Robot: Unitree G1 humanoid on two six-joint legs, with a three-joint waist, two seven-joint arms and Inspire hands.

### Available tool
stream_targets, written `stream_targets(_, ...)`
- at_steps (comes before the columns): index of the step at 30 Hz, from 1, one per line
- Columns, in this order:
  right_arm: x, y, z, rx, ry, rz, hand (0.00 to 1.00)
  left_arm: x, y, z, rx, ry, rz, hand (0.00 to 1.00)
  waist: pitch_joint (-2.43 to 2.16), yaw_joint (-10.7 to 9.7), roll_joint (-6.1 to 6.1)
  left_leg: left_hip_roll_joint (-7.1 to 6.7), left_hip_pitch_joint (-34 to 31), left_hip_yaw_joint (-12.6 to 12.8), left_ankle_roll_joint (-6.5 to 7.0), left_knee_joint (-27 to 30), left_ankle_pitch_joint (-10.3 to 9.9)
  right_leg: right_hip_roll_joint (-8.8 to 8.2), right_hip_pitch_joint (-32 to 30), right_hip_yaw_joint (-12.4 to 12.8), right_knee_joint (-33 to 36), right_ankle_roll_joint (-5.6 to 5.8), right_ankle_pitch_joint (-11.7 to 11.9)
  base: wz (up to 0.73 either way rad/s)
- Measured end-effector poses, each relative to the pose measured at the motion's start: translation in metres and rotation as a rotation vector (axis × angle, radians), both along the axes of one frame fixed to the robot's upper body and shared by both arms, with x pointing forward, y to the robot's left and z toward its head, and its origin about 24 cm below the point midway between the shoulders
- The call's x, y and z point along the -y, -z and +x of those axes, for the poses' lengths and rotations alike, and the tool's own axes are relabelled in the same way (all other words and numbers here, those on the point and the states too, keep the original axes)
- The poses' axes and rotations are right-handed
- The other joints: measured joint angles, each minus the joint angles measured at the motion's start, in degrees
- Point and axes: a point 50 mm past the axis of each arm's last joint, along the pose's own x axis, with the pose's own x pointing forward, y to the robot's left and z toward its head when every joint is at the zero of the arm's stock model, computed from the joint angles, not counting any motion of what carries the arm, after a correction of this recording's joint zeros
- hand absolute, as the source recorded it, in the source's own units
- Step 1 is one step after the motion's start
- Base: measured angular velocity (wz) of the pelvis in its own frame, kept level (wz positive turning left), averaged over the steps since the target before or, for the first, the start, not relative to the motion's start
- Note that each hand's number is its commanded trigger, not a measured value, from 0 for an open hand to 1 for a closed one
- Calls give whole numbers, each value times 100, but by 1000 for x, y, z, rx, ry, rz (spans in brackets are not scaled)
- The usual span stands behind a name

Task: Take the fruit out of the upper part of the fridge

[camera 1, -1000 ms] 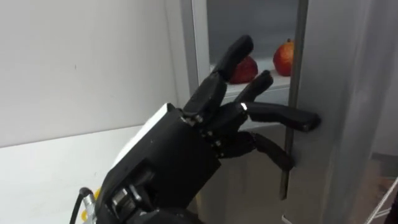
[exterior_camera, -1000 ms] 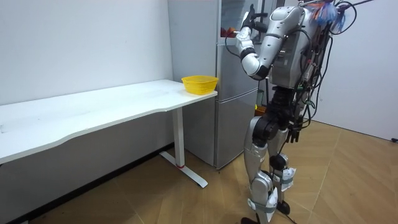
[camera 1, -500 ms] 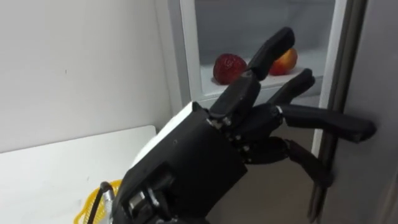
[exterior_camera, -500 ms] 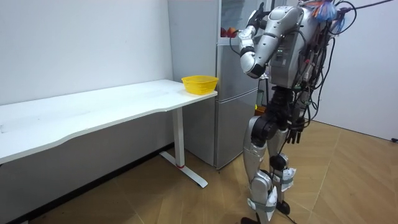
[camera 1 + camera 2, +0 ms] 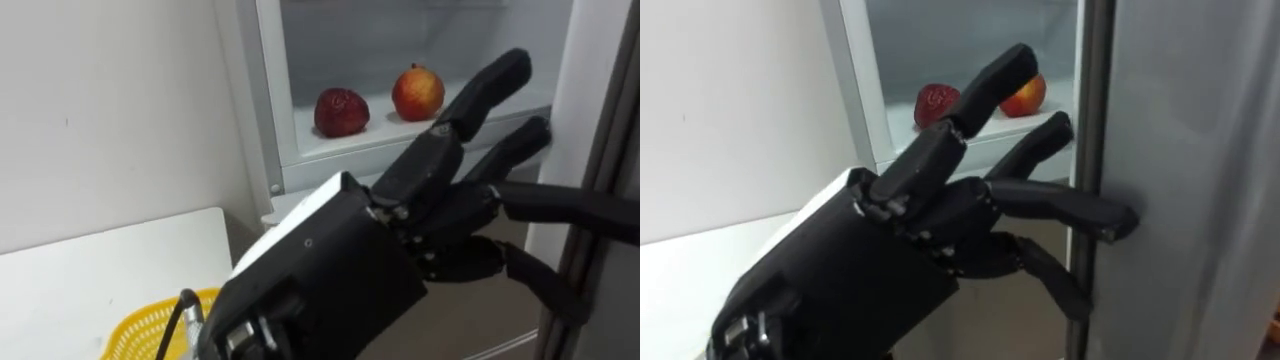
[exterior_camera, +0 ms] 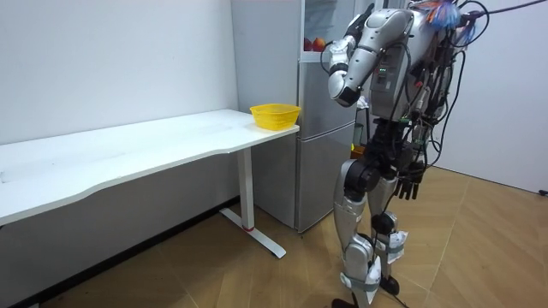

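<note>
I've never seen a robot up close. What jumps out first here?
The big black left hand looms in front, fingers spread at the edge of the grey fridge door. Behind it, a dark red round fruit and a red-yellow round fruit sit side by side on the open upper fridge's white shelf.

Bright, even indoor light; soft shadows
</note>
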Motion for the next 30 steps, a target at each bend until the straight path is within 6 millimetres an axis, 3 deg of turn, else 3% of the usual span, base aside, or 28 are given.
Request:
stream_targets(13,-1,0,-1,16,66,12,0,6,1,-1,-18,21,-21,0,57,-138,-83,9,64,169,0,-106,0,49,-96,201,13,14,52,-9)
stream_targets(19,-1,0,-3,13,74,13,0,7,1,-1,-19,23,-27,0,57,-166,-82,11,62,293,0,-116,0,56,-158,291,12,19,77,-11)
stream_targets(30,2,0,-4,22,116,7,0,10,-1,-1,-13,42,-15,0,56,-433,-84,10,81,402,0,-118,0,69,-185,391,13,29,98,-4)
